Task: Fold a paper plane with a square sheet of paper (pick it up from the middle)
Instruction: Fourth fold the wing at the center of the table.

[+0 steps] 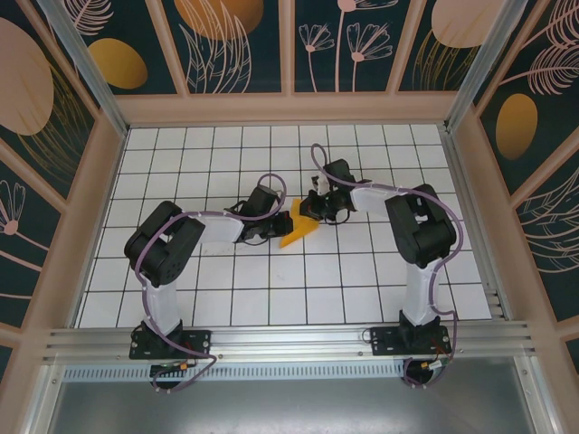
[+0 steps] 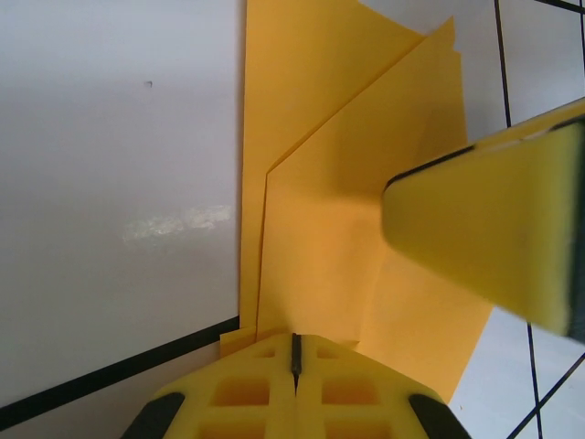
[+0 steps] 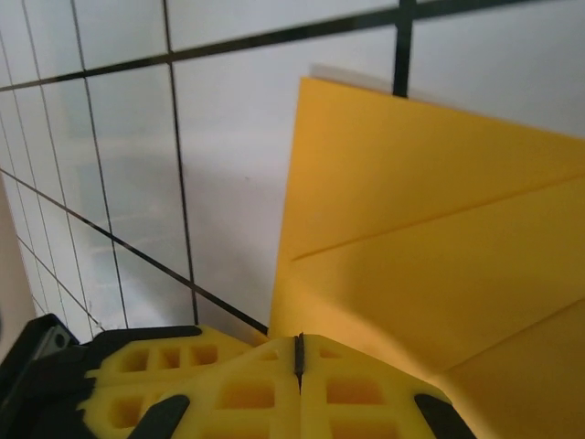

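Note:
The orange-yellow paper [image 1: 298, 226] lies mid-table, folded into a pointed, layered form with diagonal creases [image 2: 347, 210] [image 3: 439, 219]. My left gripper [image 1: 270, 228] [image 2: 294, 352] is shut, its tips down on the paper's near edge, which runs under them. My right gripper [image 1: 314, 208] [image 3: 298, 352] is also shut, its tips at the paper's opposite edge. No paper shows in the seam of either pair of jaws. In the left wrist view, a blurred yellow finger [image 2: 494, 229] of the right gripper hangs over the paper's right side.
The white tiled floor [image 1: 271, 298] with its black grid lines spreads on all sides of the paper. Patterned walls and a wooden frame [image 1: 289, 108] enclose the table. Both arms [image 1: 163, 244] [image 1: 416, 226] bend inward from the near rail.

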